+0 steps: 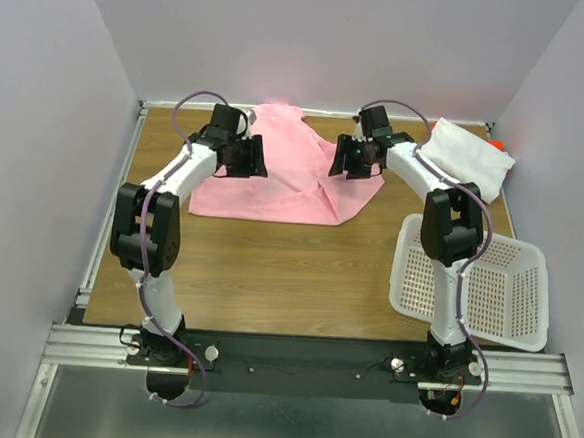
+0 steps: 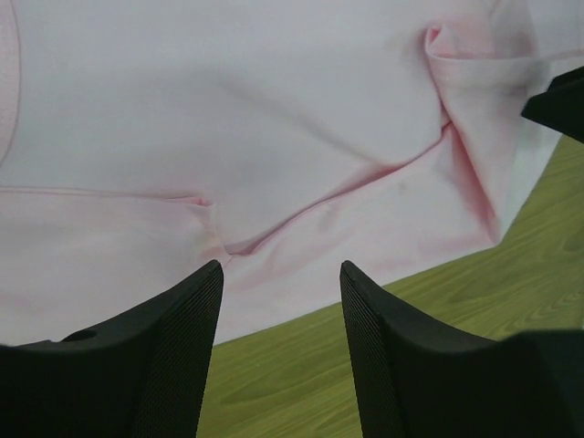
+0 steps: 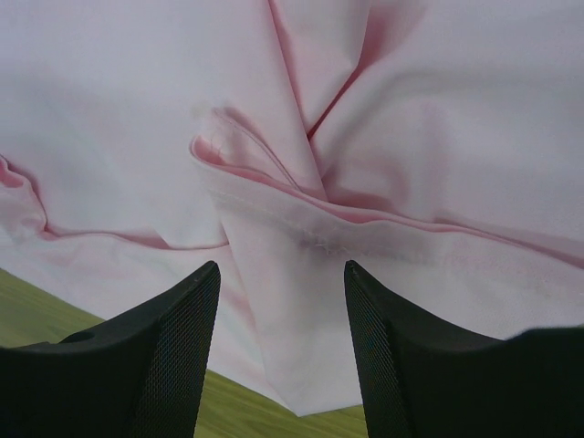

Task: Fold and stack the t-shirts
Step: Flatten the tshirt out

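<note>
the pink t-shirt lies spread on the far middle of the wooden counter, a pale, matte, soft cloth, mostly flat but rumpled, with its right side folded over itself into a slanting flap. my left fingers hang over its left part, near the lower edge, standing apart with nothing between them; past their dark ribbed pads i see a shallow crease running across the cloth and the greenish wood grain below the edge. my right fingers hang over the folded right side, also spread and empty, above a stitched hem and a few deep pleats. the white t-shirt sits folded at the far right corner, a bit of the orange-red t-shirt showing behind it. a white perforated plastic basket rests at the near right.
</note>
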Action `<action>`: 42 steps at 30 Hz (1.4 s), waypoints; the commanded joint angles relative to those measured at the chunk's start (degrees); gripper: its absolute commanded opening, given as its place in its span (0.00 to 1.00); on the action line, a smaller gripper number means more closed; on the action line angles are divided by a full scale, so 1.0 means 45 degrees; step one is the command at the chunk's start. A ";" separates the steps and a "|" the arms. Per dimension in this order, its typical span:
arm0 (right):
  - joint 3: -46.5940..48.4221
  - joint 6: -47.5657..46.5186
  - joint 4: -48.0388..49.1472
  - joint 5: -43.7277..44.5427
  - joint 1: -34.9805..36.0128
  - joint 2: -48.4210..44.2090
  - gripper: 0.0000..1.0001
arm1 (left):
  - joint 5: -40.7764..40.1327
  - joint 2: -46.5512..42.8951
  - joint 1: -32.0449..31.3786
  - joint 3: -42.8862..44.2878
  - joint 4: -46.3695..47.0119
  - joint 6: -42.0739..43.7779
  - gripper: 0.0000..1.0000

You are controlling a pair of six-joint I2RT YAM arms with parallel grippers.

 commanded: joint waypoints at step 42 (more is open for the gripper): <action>-0.0922 0.0177 0.0032 0.0211 -0.0013 -0.1063 0.63 | -0.4480 0.2304 0.2502 0.0716 0.0365 0.1898 0.49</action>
